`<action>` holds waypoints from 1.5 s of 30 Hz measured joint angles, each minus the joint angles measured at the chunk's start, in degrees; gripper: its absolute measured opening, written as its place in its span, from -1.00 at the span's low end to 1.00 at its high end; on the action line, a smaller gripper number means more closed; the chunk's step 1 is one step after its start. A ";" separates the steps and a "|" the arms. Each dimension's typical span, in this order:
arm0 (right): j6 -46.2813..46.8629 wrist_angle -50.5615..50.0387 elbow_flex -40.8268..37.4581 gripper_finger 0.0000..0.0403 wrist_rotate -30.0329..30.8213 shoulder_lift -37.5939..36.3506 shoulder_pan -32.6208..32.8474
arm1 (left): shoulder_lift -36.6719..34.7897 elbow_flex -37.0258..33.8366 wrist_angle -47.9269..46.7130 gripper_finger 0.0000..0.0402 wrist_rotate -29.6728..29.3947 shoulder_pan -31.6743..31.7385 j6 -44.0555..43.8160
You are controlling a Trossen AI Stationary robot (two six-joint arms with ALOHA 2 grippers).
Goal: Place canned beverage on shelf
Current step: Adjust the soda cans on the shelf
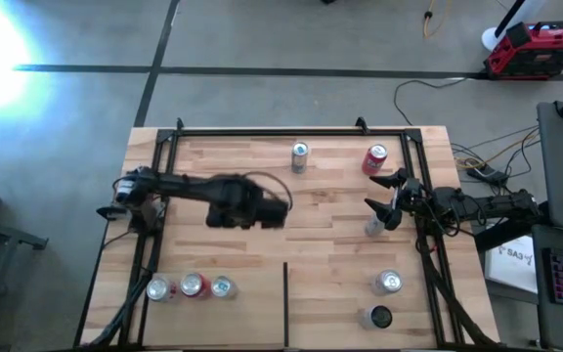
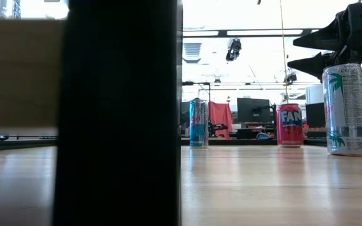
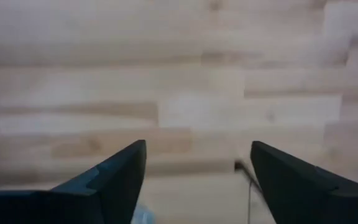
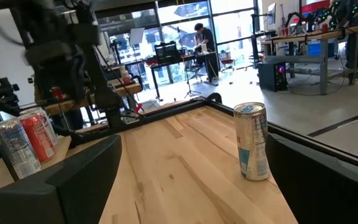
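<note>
While the left gripper [image 1: 280, 207] is hovering over mid-shelf [image 1: 330, 225], its fingers [image 3: 114, 180] standing apart and empty, the right gripper [image 1: 384, 200] is waiting wide open at the shelf's right rail, cans [image 1: 192, 286] standing upright around the board.

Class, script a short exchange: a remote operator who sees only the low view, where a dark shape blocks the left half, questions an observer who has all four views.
Operator: Something dark blocks my left half. Are there cans I'm missing?
Observer: Yes. From above, three cans stand in a row near the shelf's left rail.
Operator: Which arm is the gripper above my white can, and where is the other?
Observer: That is the right gripper, open by the white can. The left gripper is over the middle of the shelf, fingers apart above bare wood.
</note>
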 joint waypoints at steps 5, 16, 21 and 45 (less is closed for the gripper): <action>0.00 0.00 0.01 0.90 0.00 0.00 -0.02 | -0.37 -0.01 -0.01 0.11 0.37 -7.04 -6.13; 0.09 0.00 0.01 0.90 0.00 0.00 -0.02 | -0.77 -0.01 -0.02 0.08 0.07 -17.40 -18.89; 0.07 0.00 0.01 0.90 0.00 0.00 -0.02 | -0.79 -0.01 -0.01 0.21 0.16 -19.29 -20.02; 0.07 0.00 0.01 0.90 0.00 0.00 -0.02 | -0.79 -3.84 -0.03 0.77 1.51 -23.70 -25.83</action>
